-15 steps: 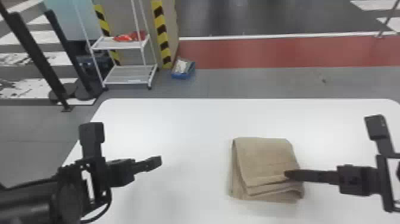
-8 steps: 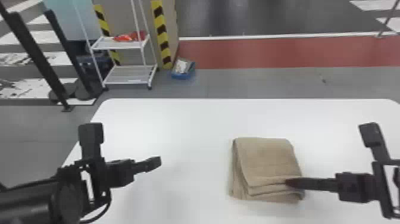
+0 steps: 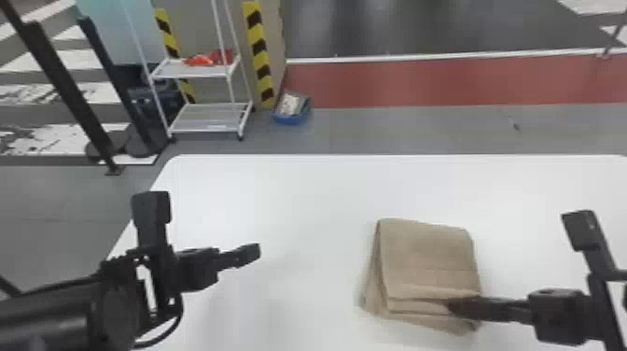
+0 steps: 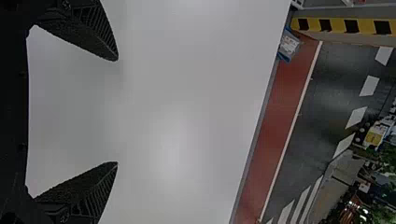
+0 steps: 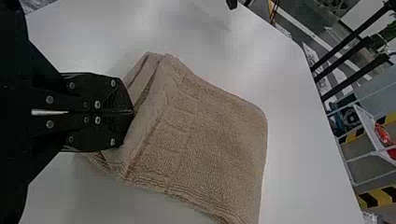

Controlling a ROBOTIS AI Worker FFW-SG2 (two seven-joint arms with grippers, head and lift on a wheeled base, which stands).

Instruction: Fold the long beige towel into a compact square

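My right pincer is closed, its tips at the lower right corner of the folded beige towel; perhaps a little cloth is nipped between them, though I can't be sure; the towel lies in a layered, squarish stack on the white surface, right of centre in the head view; my left pincer gapes wide over the surface at lower left

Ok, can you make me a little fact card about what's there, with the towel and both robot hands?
towel: beige, folded in layers, lying on the white table
towel shape: roughly square, layers uneven at the near edge
table: white
left gripper: open, over the table, left of the towel
right gripper: fingers together, tips at the towel's near edge
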